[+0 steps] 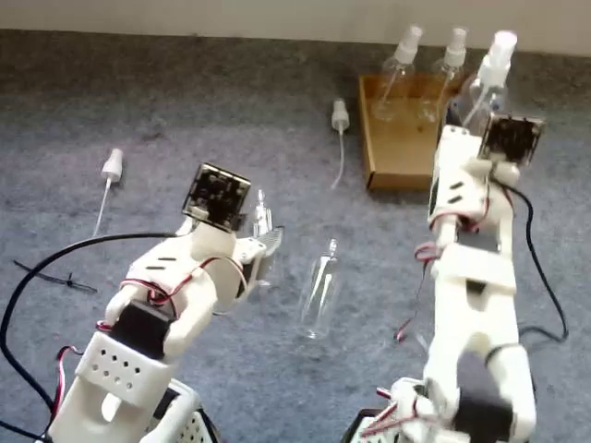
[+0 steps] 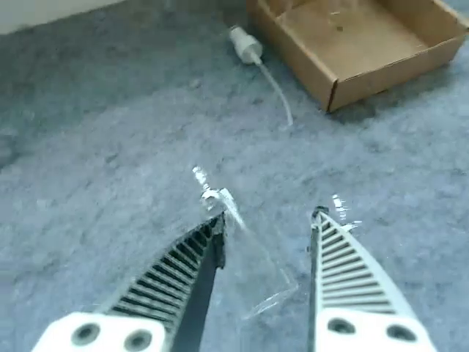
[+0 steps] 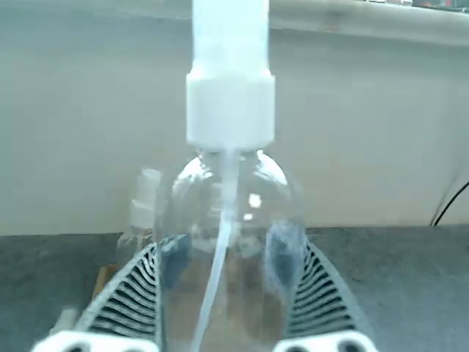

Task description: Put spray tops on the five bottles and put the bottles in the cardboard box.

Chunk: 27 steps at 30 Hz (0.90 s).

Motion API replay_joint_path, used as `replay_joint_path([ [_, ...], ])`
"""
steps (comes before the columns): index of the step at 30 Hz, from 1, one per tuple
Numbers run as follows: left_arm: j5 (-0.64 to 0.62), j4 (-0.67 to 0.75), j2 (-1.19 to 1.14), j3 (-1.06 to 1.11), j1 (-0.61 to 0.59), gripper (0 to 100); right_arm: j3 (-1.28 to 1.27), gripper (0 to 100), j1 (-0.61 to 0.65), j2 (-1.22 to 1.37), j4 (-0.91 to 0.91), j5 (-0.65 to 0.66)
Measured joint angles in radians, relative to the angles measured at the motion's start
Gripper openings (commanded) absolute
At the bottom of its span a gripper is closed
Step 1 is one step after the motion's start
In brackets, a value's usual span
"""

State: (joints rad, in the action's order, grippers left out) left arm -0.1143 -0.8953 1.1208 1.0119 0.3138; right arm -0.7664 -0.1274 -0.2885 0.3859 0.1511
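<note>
The right gripper (image 3: 231, 253) is clamped on a topped bottle (image 3: 245, 194). Its round body is pressed between both ribbed fingers (image 3: 124, 293), and the fitted top (image 3: 229, 110) stands well above the fingertips. Beyond those fingertips the cardboard box (image 1: 371, 148) is seen, with two finished bottles (image 1: 399, 69) upright in it.

The left gripper (image 2: 269, 217) is part open above a bare bottle (image 2: 245, 253). The clear wall is touched by neither finger, and the open neck points out past the fingertips. Farther ahead of them a loose spray top (image 2: 245, 45) lies on the carpet (image 1: 185, 92), its thin tube trailing, just short of the box. A spare bottle (image 1: 319, 288) lies to one side of the left fingers, and a far spray top (image 1: 112, 165) lies well off to the other.

The bottles are judged light, thin-walled and smooth (probably plastic, though that cannot be confirmed), so rolling and slipping are to be expected. Hold is best taken across the widest part of the body, with a moderate squeeze and the neck kept free. The tops are small and their tubes look soft, so the collar should be gripped, never the tube.
</note>
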Motion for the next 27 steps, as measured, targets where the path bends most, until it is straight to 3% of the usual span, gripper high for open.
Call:
replay_joint_path([
  [6, 0.003, 0.012, 0.0, 0.121, -0.107, 18, 0.173, 0.5, -0.017, 0.39, 0.279, 0.064],
  [13, 0.003, 0.163, 0.0, 0.259, -0.198, 18, 0.264, 0.5, -0.106, 0.712, 0.52, 0.068],
  [20, 0.003, 0.241, 0.0, 0.295, -0.221, 18, 0.485, 0.5, -0.11, 0.973, 0.566, 0.003],
  [27, 0.003, 0.245, 0.0, 0.308, -0.221, 18, 0.537, 0.5, -0.11, 0.964, 0.517, -0.074],
])
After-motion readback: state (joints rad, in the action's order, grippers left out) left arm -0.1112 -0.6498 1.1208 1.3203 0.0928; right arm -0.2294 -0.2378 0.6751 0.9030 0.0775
